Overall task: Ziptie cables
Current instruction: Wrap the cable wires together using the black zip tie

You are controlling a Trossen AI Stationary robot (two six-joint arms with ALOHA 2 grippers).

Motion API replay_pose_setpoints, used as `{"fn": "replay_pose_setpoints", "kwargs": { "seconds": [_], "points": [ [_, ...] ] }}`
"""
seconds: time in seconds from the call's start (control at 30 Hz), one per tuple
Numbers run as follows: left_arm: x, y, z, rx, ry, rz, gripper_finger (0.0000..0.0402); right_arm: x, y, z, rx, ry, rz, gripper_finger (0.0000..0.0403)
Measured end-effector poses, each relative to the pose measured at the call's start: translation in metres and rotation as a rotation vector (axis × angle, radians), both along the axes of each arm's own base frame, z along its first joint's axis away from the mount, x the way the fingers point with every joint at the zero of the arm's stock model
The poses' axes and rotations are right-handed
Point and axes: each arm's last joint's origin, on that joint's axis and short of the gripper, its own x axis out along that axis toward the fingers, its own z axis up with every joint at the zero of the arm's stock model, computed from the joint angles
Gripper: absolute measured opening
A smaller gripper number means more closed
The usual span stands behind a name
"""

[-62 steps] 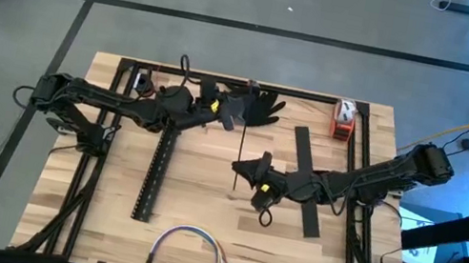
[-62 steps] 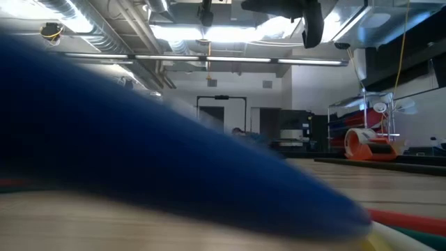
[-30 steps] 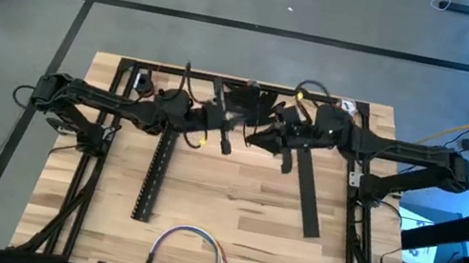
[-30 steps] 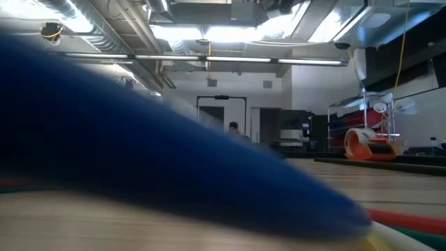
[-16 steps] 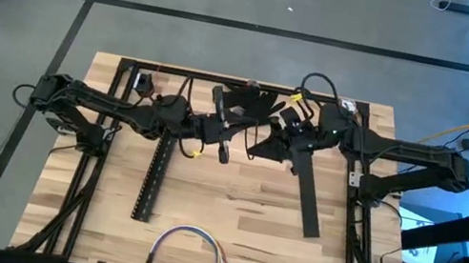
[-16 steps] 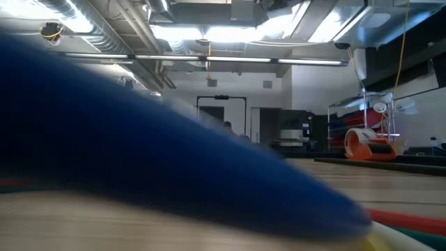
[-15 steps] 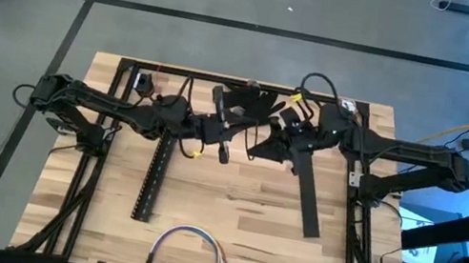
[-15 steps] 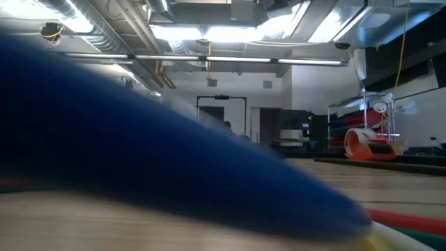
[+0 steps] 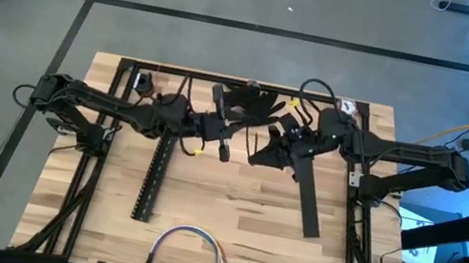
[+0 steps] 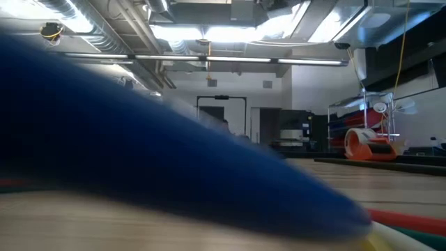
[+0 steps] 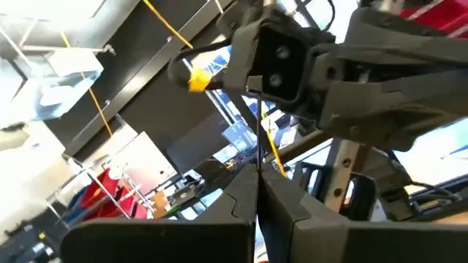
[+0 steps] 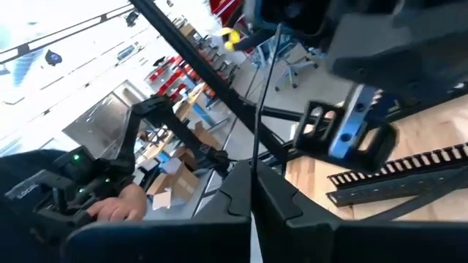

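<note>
The cables (image 9: 190, 245), a curved bundle of white, blue-purple and dark wires, lie flat on the wooden table near its near edge, far from both grippers. My left gripper (image 9: 225, 141) and my right gripper (image 9: 257, 150) face each other close together over the table's far middle. Each is shut on a thin straight dark strip (image 11: 259, 124) that spans the short gap between them. In the right wrist view the same strip (image 12: 265, 80) runs from my right gripper (image 12: 252, 172) toward the left one. The low view shows neither gripper. My left gripper (image 11: 257, 175) pinches one end of the thin dark strip (image 11: 258, 157) between its two shut fingers, coming level from the table's left, along the strip. The strip is lifted clear. My right gripper pinches the strip's other end (image 12: 254, 157) between its shut fingers, from the table's right and along the strip. The strip runs straight out toward the left gripper, clear of the table.
A long black slotted channel (image 9: 154, 175) lies left of centre and a flat black bar (image 9: 306, 193) lies right of centre. Black gloves (image 9: 254, 104) and an orange-white object (image 9: 345, 112) sit at the far edge. A blurred blue shape (image 10: 139, 139) blocks most of the low view.
My right gripper has shut on the strip and risen, close to the left gripper. My left gripper has shifted slightly nearer, meeting it. In the last half second both have kept almost still.
</note>
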Motion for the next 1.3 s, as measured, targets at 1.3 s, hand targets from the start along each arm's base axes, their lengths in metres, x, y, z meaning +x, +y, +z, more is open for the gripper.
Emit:
{"fn": "replay_pose_setpoints", "kwargs": {
  "seconds": [1.3],
  "points": [
    [0.001, -0.026, -0.006, 0.182, 0.102, -0.038, 0.0, -0.002, 0.003, 0.0, 0.372, 0.205, 0.096, 0.0]
  ]
}}
